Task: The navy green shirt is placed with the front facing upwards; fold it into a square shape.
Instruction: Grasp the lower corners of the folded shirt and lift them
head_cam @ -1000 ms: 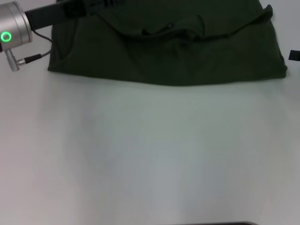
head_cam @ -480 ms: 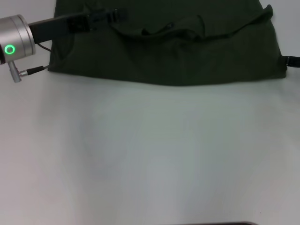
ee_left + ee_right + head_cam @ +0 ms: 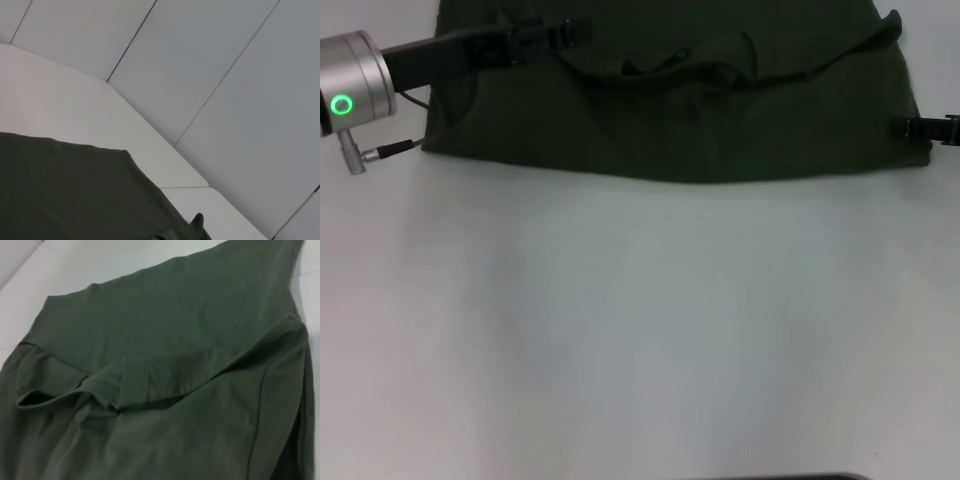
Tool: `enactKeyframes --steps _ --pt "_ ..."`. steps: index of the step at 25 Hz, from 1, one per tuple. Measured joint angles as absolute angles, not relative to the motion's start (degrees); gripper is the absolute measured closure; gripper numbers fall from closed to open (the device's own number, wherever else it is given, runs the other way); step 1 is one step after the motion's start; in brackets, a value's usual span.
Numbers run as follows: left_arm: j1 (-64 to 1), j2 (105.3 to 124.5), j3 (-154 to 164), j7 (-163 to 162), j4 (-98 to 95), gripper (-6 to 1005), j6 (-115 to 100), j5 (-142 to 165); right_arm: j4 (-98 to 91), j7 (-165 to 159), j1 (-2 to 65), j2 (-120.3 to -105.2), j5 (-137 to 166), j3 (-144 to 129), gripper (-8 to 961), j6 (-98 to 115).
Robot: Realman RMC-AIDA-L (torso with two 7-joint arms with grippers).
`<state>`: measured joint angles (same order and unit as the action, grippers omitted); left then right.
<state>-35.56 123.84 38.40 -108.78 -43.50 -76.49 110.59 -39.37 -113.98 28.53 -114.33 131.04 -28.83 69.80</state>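
Olive-green cloth fills the far part of the head view: the navy green shirt [image 3: 680,100] lies partly folded on the white worktop [image 3: 640,330], its long axis running side to side, its near folded edge a straight line facing the robot. A ridge of doubled fabric crosses its upper part. The left claw [image 3: 545,35] reaches in over the shirt's left part; whether its fingers are apart or together on cloth I cannot tell. The right claw [image 3: 920,128] sits at the shirt's near right corner, touching or just beside the edge — its state is likewise unclear.

From the left wrist, one flat edge of the shirt [image 3: 75,195] lies against the worktop, with grey wall panels [image 3: 210,75] beyond; no fingers show.

From the right wrist, the shirt [image 3: 165,365] spreads across nearly everything seen, with a loose pleat and a small open pocket of cloth near the middle, and a seam running along one side.

My worry is that loose pleat: if either claw pinches only the top layer at its corner, the layers beneath could lag and the fold would come out skewed rather than square. A pull from one corner ahead of the other could also drag the whole shirt across the worktop — both ends need to move together.
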Motion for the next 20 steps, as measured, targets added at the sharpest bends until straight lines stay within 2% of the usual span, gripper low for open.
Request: enactKeyframes --steps 4,15,20 --pt "-35.7 123.84 38.4 -108.8 -43.5 61 -76.0 110.6 -38.4 -114.1 29.2 -114.81 131.0 -29.9 299 68.2" --pt "-36.0 123.79 38.4 -108.7 -43.9 60 -75.7 110.6 -37.1 -114.9 29.8 -114.99 130.8 -29.8 323 67.1" --pt "-36.0 123.76 38.4 -108.7 -43.9 60 -75.1 110.6 -37.1 -116.3 29.8 -114.77 130.9 -30.2 477 66.7"
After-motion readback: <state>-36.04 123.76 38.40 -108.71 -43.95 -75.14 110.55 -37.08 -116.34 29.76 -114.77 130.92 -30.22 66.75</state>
